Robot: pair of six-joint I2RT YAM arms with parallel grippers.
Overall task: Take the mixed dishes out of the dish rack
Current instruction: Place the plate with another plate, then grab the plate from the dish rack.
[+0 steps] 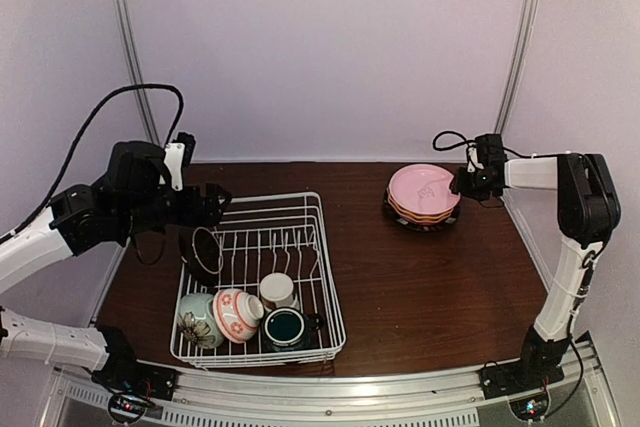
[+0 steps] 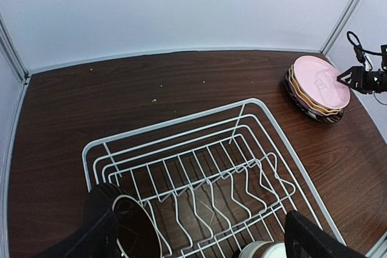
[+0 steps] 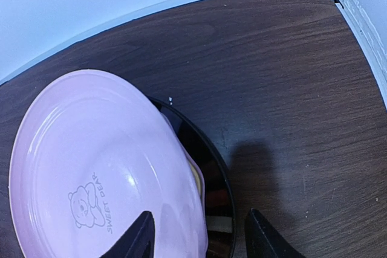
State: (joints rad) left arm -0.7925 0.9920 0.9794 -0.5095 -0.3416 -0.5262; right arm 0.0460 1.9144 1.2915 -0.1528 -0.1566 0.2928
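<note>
Dark brown wood table (image 1: 400, 287) carries it all. White wire dish rack (image 1: 272, 197) sits on the left half. Plate stack (image 1: 423, 209) is out of the rack, at the far right of the table. It has a pink plate (image 1: 422, 187) on top, a yellow-orange one under it and a black plate (image 3: 205, 161) at the bottom. My right gripper (image 3: 198, 212) is at the stack's right edge, jaws parted a moderate way. One finger is over the pink plate, the other past the rim above the table; can't tell if either touches. Dark bowl (image 1: 200, 252) stands on edge inside the rack against its left wall. My left gripper (image 2: 195, 205) hangs over that side, jaws spread wide, holding nothing. One finger (image 2: 91, 228) is just beside the bowl, contact unclear. At the rack's near end, pale-green floral bowl (image 1: 197, 319) is in the left corner. Pink-white bowl (image 1: 238, 314) touches it on the right; both look tipped. Teal mug (image 1: 285, 328) stands upright just right of them, with the small white cup (image 1: 278, 290) just behind the mug.
</note>
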